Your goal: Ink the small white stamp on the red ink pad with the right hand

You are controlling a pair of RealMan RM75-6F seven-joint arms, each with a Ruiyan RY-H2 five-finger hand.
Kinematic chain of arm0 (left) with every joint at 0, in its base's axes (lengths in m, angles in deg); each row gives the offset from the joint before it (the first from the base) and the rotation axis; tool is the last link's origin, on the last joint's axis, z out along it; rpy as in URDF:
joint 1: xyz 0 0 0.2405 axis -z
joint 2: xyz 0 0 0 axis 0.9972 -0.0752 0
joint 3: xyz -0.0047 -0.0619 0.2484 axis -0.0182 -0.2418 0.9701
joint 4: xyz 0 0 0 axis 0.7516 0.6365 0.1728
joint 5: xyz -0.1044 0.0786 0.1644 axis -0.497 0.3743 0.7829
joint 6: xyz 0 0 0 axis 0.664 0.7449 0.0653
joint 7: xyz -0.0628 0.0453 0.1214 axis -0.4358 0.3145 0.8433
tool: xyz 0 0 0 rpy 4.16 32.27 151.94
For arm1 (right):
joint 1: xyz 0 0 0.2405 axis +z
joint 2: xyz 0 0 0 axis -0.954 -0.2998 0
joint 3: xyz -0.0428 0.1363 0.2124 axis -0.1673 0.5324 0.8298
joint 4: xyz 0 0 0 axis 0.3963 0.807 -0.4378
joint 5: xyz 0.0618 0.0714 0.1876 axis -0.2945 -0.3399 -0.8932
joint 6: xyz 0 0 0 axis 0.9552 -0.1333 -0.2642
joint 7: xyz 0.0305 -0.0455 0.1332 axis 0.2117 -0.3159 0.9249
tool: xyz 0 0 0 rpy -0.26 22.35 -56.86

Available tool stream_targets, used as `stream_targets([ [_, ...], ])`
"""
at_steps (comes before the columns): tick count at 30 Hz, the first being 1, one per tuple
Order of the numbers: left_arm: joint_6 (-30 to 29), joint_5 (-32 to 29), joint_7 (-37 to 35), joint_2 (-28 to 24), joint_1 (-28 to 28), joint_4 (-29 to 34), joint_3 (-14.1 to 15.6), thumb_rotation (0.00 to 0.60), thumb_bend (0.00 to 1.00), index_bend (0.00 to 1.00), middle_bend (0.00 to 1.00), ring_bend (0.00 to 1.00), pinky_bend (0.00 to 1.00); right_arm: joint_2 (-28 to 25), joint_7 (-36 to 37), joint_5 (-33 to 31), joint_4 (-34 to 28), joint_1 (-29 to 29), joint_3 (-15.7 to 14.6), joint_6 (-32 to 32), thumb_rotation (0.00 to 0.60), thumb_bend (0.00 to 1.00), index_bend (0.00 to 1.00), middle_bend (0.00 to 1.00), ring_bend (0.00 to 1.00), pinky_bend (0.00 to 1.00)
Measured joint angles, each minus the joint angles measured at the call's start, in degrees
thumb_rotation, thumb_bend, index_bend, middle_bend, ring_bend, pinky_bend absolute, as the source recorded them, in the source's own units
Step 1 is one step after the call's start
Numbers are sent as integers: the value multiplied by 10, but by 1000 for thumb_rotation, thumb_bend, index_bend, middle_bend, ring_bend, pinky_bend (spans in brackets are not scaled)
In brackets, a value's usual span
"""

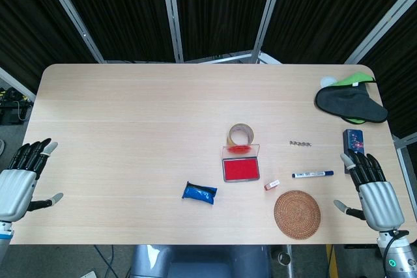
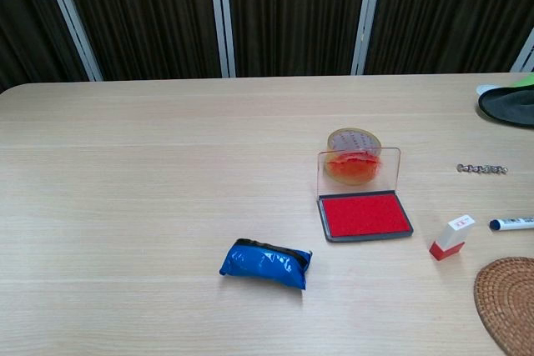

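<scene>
The small white stamp (image 1: pixel 272 185) (image 2: pixel 451 237), red at its base, lies on the table just right of the red ink pad (image 1: pixel 240 170) (image 2: pixel 365 215), whose clear lid stands raised. My right hand (image 1: pixel 372 190) hovers open at the table's right edge, well to the right of the stamp, fingers spread and holding nothing. At the left edge, my left hand (image 1: pixel 19 182) is likewise open and empty. Neither hand appears in the chest view.
A tape roll (image 1: pixel 241 135) sits behind the pad. A blue pouch (image 1: pixel 199 193) lies left of it. A woven coaster (image 1: pixel 297 213), a marker (image 1: pixel 312 174), a bead chain (image 1: pixel 300 142), a small blue box (image 1: pixel 352 141) and a black mask (image 1: pixel 350 102) fill the right side.
</scene>
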Motion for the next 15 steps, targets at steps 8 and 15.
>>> stream_targets([
  [8,3,-13,10,4,0,-4,-4,600,3,0,0,0,0,6,10,4,21,1,13,-24,600,0,0,0,157,306],
  [15,9,-26,22,10,2,-8,-9,600,2,0,0,0,0,34,-2,29,76,33,28,-57,600,0,9,18,749,903],
])
